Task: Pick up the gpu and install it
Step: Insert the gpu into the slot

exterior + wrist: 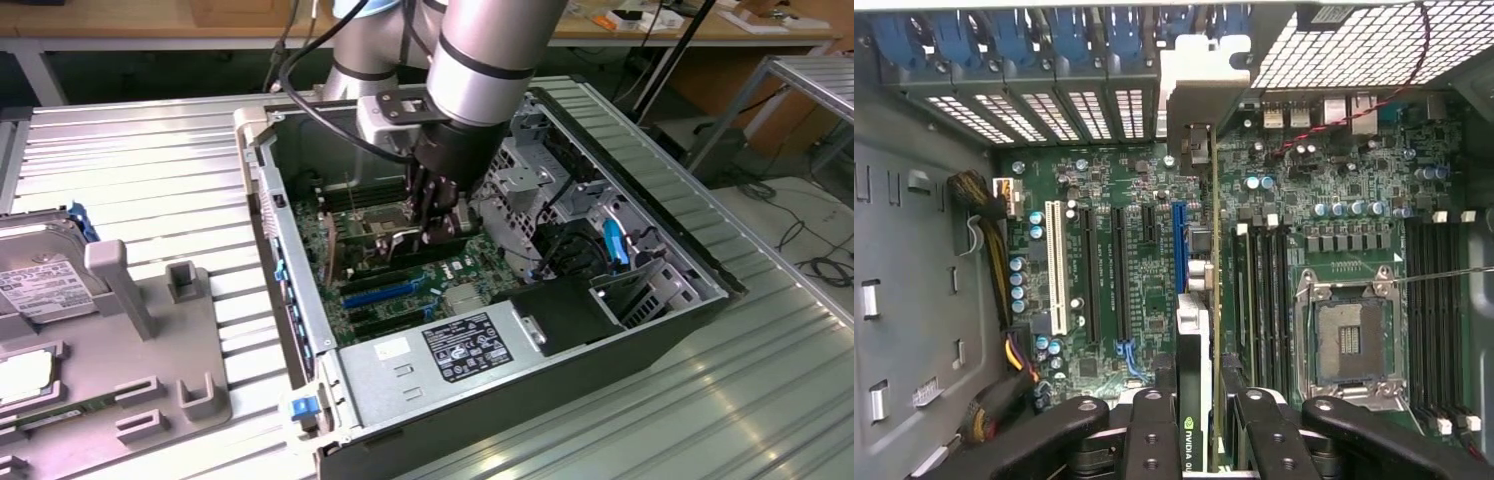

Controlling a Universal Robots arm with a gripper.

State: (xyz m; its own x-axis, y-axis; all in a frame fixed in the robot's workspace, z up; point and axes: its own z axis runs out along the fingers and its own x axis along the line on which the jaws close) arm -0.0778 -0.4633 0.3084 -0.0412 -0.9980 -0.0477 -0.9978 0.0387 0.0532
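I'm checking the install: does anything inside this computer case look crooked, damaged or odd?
Nothing looks damaged. The gpu hangs edge-on in the gripper, parallel to the blue slot. The only oddity: the CPU socket is bare, with no cooler over it.

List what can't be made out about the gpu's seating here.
- Wrist view: whether the gpu is seated; it is edge-on and covers its own connector.
- Exterior view: the card's lower edge, hidden behind the gripper.
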